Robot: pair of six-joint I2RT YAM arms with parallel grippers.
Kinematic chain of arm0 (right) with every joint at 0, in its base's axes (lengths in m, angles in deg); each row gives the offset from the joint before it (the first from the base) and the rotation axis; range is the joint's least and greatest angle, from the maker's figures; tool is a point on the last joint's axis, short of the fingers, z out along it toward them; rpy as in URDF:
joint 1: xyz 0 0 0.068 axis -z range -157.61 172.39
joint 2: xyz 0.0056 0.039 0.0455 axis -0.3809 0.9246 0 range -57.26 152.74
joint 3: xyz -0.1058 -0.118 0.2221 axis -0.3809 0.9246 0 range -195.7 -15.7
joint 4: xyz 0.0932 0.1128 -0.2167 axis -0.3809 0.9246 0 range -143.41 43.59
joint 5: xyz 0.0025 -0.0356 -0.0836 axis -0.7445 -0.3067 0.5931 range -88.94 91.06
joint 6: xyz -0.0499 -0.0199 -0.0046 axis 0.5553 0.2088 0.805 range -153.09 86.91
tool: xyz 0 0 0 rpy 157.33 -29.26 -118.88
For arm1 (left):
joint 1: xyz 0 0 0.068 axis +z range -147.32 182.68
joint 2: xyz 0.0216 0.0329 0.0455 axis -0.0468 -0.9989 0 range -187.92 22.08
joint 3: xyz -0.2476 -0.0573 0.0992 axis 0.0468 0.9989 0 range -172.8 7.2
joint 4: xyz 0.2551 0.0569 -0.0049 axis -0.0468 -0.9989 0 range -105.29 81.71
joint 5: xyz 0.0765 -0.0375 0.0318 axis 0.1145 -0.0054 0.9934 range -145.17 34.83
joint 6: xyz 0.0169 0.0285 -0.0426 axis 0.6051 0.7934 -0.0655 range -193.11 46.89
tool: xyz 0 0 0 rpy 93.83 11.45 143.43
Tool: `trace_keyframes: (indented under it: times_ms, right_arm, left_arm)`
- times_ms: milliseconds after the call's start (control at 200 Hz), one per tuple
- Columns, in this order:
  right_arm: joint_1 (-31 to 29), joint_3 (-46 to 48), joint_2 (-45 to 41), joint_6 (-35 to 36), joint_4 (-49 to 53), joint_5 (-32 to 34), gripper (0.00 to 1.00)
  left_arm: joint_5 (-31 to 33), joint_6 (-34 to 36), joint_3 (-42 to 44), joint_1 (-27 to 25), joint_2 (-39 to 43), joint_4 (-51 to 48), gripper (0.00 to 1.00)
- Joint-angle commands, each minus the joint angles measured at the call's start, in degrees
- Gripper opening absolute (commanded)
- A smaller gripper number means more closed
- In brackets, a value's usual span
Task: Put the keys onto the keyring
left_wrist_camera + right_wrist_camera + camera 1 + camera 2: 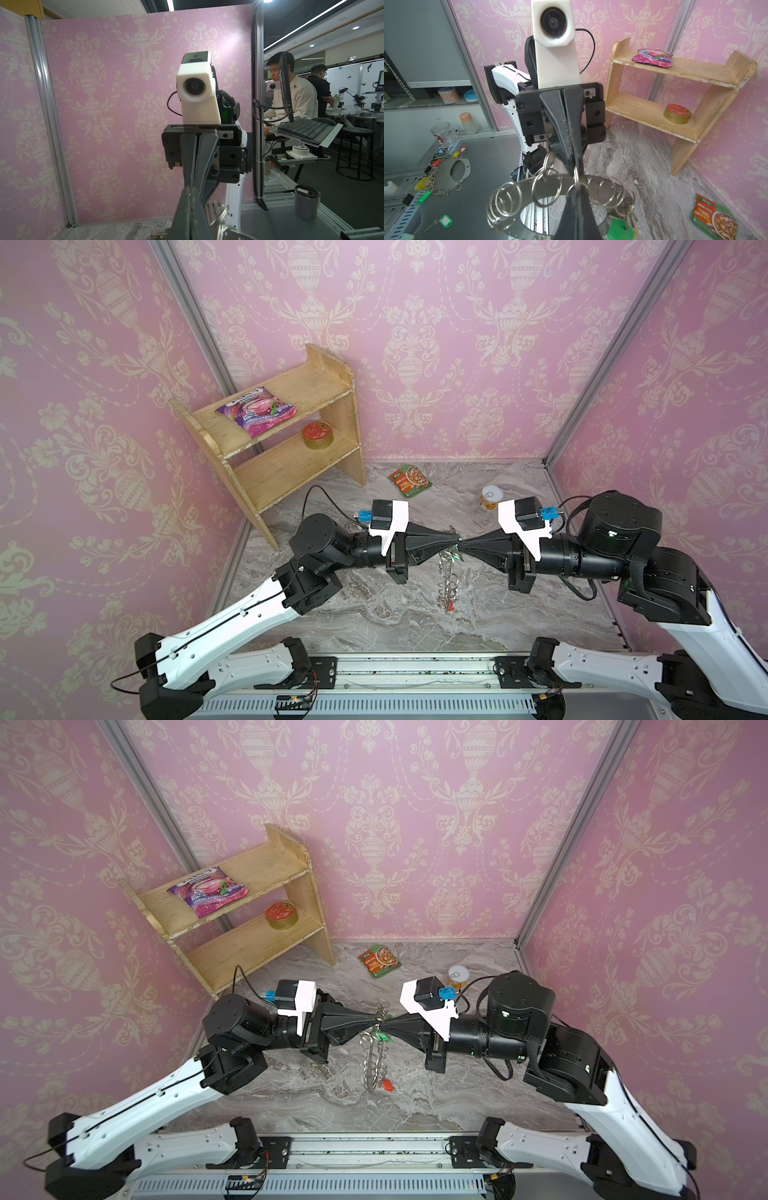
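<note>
In both top views my left gripper [456,540] and right gripper [464,542] meet tip to tip above the marble table. Both are shut on the top of the keyring [448,572], which hangs edge-on below them. In the right wrist view the grey ring plate [550,185] shows its wire loops. My right gripper [579,188] pinches the rim there, and the left gripper's fingers [566,133] clamp a loop just above. A green key [619,228] hangs from a loop, with a yellow one half hidden behind it. A red key [388,1085] dangles at the ring's low end.
A wooden shelf [291,435] at the back left holds a purple packet [257,410] and a red-lidded tin [317,434]. A green-orange food packet [410,481] and a small can [490,497] lie behind the grippers. Another ring plate [463,166] with tags lies outside on the metal bench.
</note>
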Motion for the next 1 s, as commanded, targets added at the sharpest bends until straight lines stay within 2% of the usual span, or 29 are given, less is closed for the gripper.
trace_keyframes:
  times_ms: [0,270,676,991]
  right_arm:
    - [0.06,-2.64,0.28,-0.09,-0.29,0.07,0.00]
    - [0.06,-6.98,2.49,0.44,5.65,1.38,0.00]
    - [-0.01,-8.23,3.25,0.80,6.71,1.39,0.00]
    - [-0.02,-10.67,4.24,1.04,9.67,1.91,0.00]
  left_arm:
    - [1.25,0.64,-0.05,0.15,1.31,-0.64,0.00]
    - [1.61,2.57,-1.10,0.12,1.93,-5.98,0.01]
    - [1.80,3.63,-1.63,0.11,2.02,-8.84,0.00]
    - [3.02,5.86,-2.57,0.13,2.99,-14.63,0.09]
